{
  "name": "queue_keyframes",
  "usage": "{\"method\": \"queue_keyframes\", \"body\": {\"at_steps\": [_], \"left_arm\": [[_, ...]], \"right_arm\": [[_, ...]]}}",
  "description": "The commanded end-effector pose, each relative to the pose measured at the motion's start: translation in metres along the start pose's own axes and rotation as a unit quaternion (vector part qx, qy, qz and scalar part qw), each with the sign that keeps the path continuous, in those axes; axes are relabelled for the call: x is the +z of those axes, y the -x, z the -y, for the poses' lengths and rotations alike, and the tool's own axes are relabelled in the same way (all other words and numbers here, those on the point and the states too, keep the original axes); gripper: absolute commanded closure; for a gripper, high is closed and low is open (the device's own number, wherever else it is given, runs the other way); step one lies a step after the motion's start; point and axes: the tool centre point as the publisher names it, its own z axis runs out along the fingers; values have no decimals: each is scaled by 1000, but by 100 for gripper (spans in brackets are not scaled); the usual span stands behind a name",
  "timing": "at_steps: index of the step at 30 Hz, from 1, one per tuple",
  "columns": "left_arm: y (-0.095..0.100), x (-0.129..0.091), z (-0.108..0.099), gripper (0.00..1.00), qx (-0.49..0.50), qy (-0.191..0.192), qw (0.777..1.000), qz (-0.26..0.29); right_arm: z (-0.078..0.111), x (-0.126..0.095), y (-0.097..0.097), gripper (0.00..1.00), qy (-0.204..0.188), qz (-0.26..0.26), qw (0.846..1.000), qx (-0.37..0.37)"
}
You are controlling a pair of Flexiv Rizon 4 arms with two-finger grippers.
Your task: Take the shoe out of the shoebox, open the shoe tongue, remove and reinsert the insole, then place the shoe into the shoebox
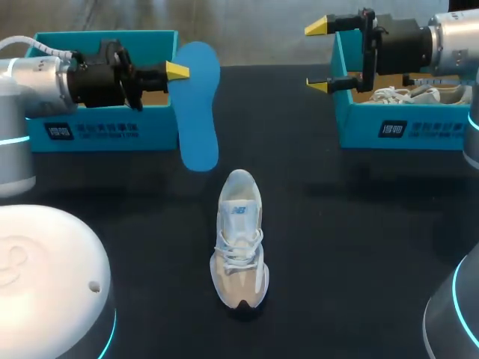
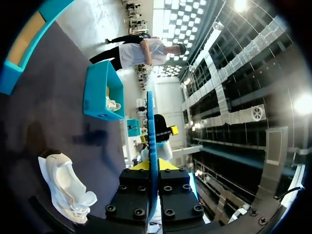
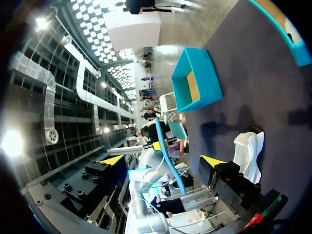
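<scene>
left fingers point(image 1: 177, 72) pinch the insole point(image 1: 196, 105) by its edge, at 11 o'clock from the shoe point(image 1: 239, 247) on the worktop point(image 1: 359, 247); right fingers point(image 1: 318, 28) are wide open, empty. such thin grip may let the insole slip.

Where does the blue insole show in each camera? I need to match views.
Head view: insole held by the left gripper, beyond the shoe.
Left wrist view: insole edge-on, clamped in that gripper.
Right wrist view: insole ahead of the open right gripper.
Shared landmark: the white shoe, visible in all three.
</scene>
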Motion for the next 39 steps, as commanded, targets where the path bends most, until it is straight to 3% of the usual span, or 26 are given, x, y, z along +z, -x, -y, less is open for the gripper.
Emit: {"method": "queue_keyframes", "body": {"at_steps": [1,14,15,18,27,30,34,39], "left_arm": [[5,1,6,100,-2,13,1000,0],[5,1,6,100,-2,13,1000,0],[5,1,6,100,-2,13,1000,0],[5,1,6,100,-2,13,1000,0],[5,1,6,100,-2,13,1000,0],[5,1,6,100,-2,13,1000,0],[5,1,6,100,-2,13,1000,0],[5,1,6,100,-2,13,1000,0]], "right_arm": [[1,0,-1,0,1,2,1000,1],[1,0,-1,0,1,2,1000,1],[-2,1,-8,0,-11,11,1000,-19],[-2,3,-27,0,-29,77,995,-54],[15,10,-63,0,-79,185,975,-94],[20,13,-79,0,-91,255,958,-93],[25,15,-96,0,-92,304,942,-108],[34,18,-117,0,-67,398,909,-100]]}}
